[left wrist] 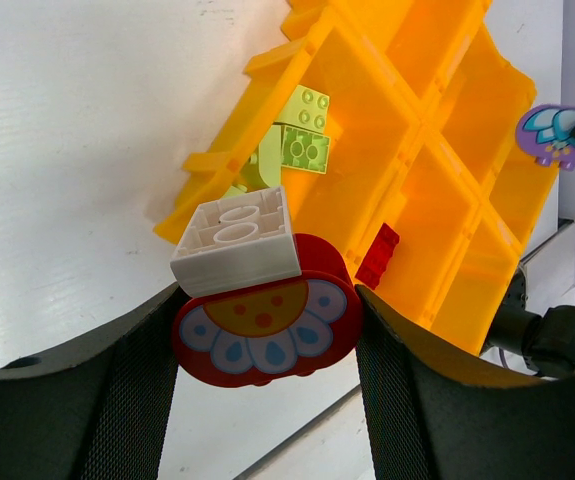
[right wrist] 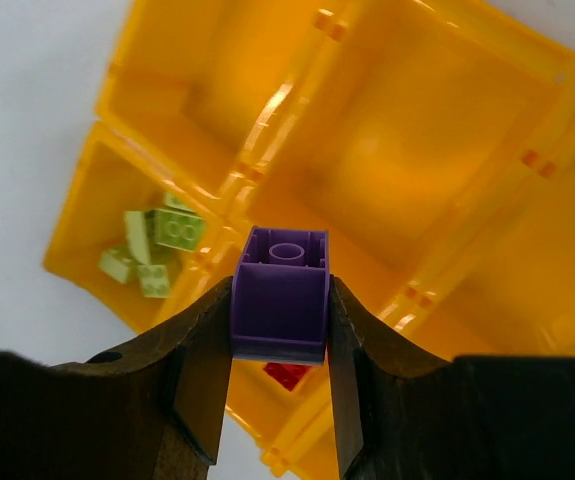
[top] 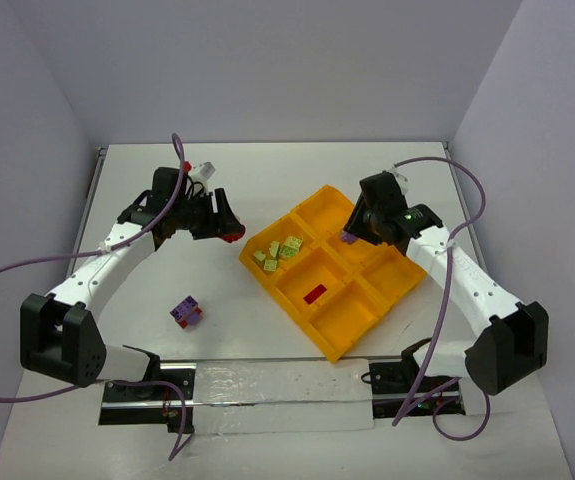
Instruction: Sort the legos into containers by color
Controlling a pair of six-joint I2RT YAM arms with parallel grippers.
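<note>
The orange-yellow tray (top: 362, 325) lies right of centre, also in the left wrist view (left wrist: 447, 300) and right wrist view (right wrist: 447, 120). Yellow-green legos (top: 279, 252) fill its left compartment (left wrist: 302, 135) (right wrist: 152, 245). A red lego (top: 315, 294) lies in a middle compartment (left wrist: 379, 255) (right wrist: 285, 375). My left gripper (top: 229, 232) (left wrist: 265, 320) is shut on a red flower lego (left wrist: 265, 335) with a white brick (left wrist: 235, 243) on it, left of the tray. My right gripper (top: 352, 236) (right wrist: 280, 310) is shut on a purple lego (right wrist: 280, 300) above the tray. A purple-and-red clump (top: 186, 312) lies on the table.
White table (top: 237, 180) with grey walls around it. A white strip (top: 267, 385) runs along the near edge between the arm bases. Purple cables loop beside both arms.
</note>
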